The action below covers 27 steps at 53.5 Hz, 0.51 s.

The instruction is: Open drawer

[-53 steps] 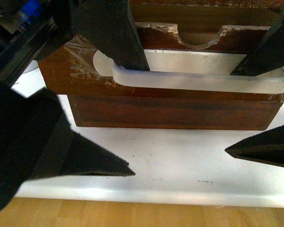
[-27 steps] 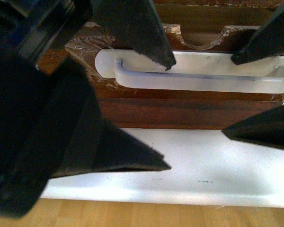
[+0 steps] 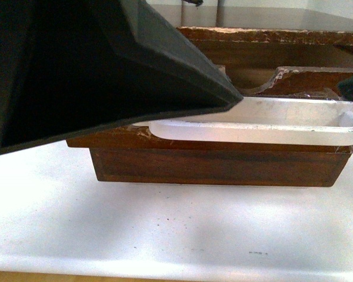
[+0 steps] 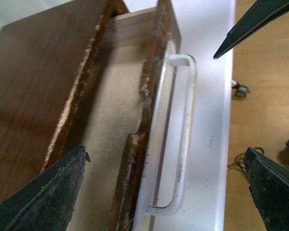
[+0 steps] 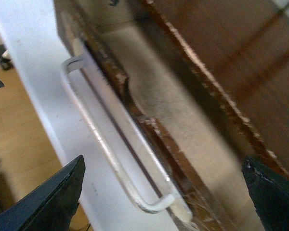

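Note:
The drawer (image 3: pixel 123 141) has a dark scratched front with a long white handle (image 3: pixel 259 132) and a half-round notch (image 3: pixel 256 85) in its top edge. It stands pulled out, and its beige inside (image 4: pixel 111 120) shows behind the front. My left gripper (image 4: pixel 166 153) is open, its fingers (image 4: pixel 48 197) wide apart on either side of the handle (image 4: pixel 185 130) without touching it. One left finger (image 3: pixel 135 70) fills the upper left of the front view. My right gripper (image 5: pixel 164 161) is also open, straddling the handle's (image 5: pixel 106 144) other end with nothing held.
A plain dark drawer front (image 3: pixel 217 167) without a handle lies below the handled one. Both rest on a white tabletop (image 3: pixel 165 229), with wooden floor (image 4: pixel 265 110) beyond its edge. A right-gripper finger (image 4: pixel 250 24) shows in the left wrist view.
The left gripper has risen toward the camera and now covers the upper left of the front view. The right gripper's fingers have drawn off to the right edge.

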Available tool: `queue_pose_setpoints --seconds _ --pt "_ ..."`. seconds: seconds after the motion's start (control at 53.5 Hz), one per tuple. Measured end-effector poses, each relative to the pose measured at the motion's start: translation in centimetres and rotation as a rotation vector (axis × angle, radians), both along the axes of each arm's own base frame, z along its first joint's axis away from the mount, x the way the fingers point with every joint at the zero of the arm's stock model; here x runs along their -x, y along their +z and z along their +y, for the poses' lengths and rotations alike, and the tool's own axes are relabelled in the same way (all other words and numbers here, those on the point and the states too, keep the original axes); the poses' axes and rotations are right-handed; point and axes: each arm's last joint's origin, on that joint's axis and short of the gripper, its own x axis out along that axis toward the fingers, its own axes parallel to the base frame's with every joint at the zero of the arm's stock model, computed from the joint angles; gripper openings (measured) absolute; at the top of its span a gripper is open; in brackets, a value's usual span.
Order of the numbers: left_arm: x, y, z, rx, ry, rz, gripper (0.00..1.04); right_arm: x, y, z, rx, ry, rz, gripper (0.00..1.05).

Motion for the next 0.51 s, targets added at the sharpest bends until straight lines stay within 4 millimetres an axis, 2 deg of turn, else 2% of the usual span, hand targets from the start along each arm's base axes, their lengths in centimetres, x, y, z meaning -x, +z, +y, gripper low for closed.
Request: queue_pose_setpoints --seconds 0.131,0.318,0.505 --pt "0.5 -0.1 1.3 0.088 0.096 -0.042 0.98 0.8 0.5 -1.1 -0.057 -0.104 -0.076 0.96" --pt "0.7 -0.9 4.2 0.207 0.396 -0.100 0.98 1.9 0.8 -3.1 -0.186 -0.331 -0.192 0.96" --pt "0.6 -2.2 6.7 0.300 0.657 -0.065 0.98 3.6 0.3 -4.5 -0.277 -0.461 -0.226 0.96"
